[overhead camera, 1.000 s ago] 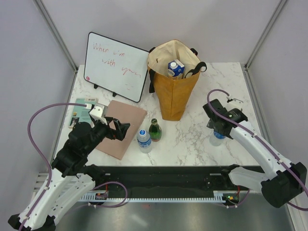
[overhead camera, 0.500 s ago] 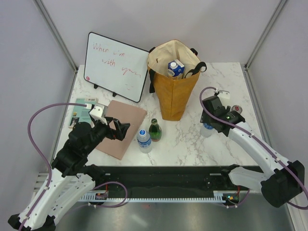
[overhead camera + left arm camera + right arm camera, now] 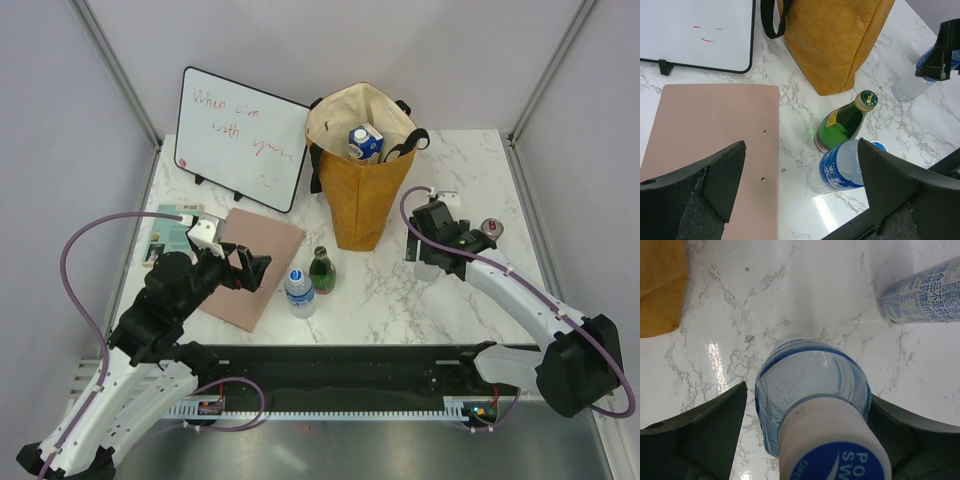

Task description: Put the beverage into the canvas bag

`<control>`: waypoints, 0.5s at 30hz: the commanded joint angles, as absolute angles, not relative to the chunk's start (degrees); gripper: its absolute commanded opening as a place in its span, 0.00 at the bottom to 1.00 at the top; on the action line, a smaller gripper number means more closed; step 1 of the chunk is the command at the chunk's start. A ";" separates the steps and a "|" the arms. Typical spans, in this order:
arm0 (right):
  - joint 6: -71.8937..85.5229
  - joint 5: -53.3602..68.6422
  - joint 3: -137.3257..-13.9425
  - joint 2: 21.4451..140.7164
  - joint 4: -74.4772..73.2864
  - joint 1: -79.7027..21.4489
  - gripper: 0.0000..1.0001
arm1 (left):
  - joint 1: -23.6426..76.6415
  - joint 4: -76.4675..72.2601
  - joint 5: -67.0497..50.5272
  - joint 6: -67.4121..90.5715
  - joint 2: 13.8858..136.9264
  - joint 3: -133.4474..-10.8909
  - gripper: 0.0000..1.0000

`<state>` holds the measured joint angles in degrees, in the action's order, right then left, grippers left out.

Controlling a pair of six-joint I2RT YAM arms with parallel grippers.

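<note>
Right arm has swung left toward the canvas bag (image 3: pixel 360 205) over the last second, and the Pocari Sweat bottle (image 3: pixel 810 365) has come with it: it was out toward the table's right side and now stands on the marble table (image 3: pixel 470 160) near the bag's base on its right, not touching it. Right gripper (image 3: pixel 806 396) straddles the bottle just below the cap with the fingers spread. There's a visible gap on one side; the other finger is close in, and I can't tell if it's touching. So I'm around the bottle, not clamped on it. The move also uncovers a blue-and-white can (image 3: pixel 490 228), now showing just beyond my forearm. Left gripper (image 3: pixel 800 175) hasn't moved: fingers wide, nothing between them, hanging over the pink board (image 3: pixel 715 150) beside the green glass bottle (image 3: pixel 840 125) and the blue-label water bottle (image 3: pixel 837 172). One carton (image 3: pixel 365 140) is already in the bag. My read: the bottle has been dragged or nudged closer but isn't secured. I need to close firmly before lifting, and the bag rim sits well above the bottle, so the lift has to be high.
</note>
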<state>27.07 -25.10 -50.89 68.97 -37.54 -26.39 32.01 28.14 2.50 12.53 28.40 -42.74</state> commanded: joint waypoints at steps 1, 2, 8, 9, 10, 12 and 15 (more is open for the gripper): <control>24.79 -23.82 -50.01 69.52 -33.40 -26.10 0.88 | 32.26 25.93 2.55 11.60 28.65 -42.71 1.00; 23.92 -23.91 -49.92 69.61 -32.44 -26.10 0.87 | 32.26 25.93 2.55 11.60 28.57 -42.71 1.00; 21.89 -26.37 -49.83 69.79 -29.98 -25.93 0.84 | 32.26 25.93 2.55 11.60 28.74 -42.72 1.00; 21.54 -26.72 -49.75 69.79 -29.54 -25.93 0.84 | 32.26 25.93 2.55 11.60 28.74 -42.71 1.00; 21.27 -26.98 -49.57 69.70 -28.57 -25.93 0.85 | 32.26 25.93 2.55 11.60 28.83 -42.80 1.00; 21.01 -28.12 -49.48 69.87 -28.04 -25.84 0.89 | 32.26 26.01 2.55 11.60 28.83 -42.80 1.00; 20.40 -28.22 -49.57 70.05 -27.07 -25.58 0.90 | 32.26 25.93 2.64 11.60 28.92 -42.72 1.00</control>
